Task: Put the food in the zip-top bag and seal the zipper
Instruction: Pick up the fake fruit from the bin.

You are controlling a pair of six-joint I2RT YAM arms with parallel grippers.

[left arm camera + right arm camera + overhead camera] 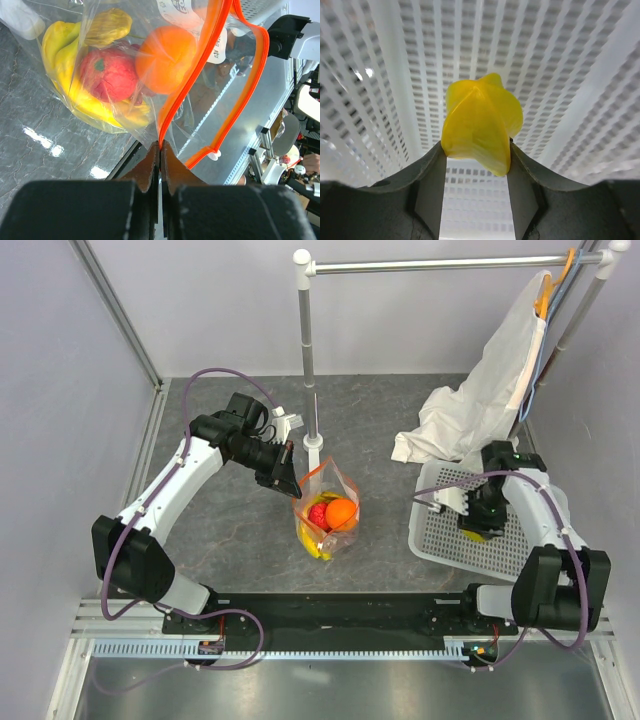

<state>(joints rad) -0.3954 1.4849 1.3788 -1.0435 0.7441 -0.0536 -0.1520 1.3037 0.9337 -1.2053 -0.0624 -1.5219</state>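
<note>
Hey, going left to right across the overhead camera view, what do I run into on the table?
Left gripper → zip-top bag → right gripper, closed on a yellow fruit.

Grey marbled tabletop point(400, 410), pale lilac walls point(60, 390)

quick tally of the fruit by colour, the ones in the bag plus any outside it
yellow: 3 (banana and a duller yellow piece in the zip-top bag; ridged yellow fruit between the right gripper fingers in the basket)
red: 1 (red fruit, in the bag)
orange: 1 (orange, in the bag)
total: 5 that show
</note>
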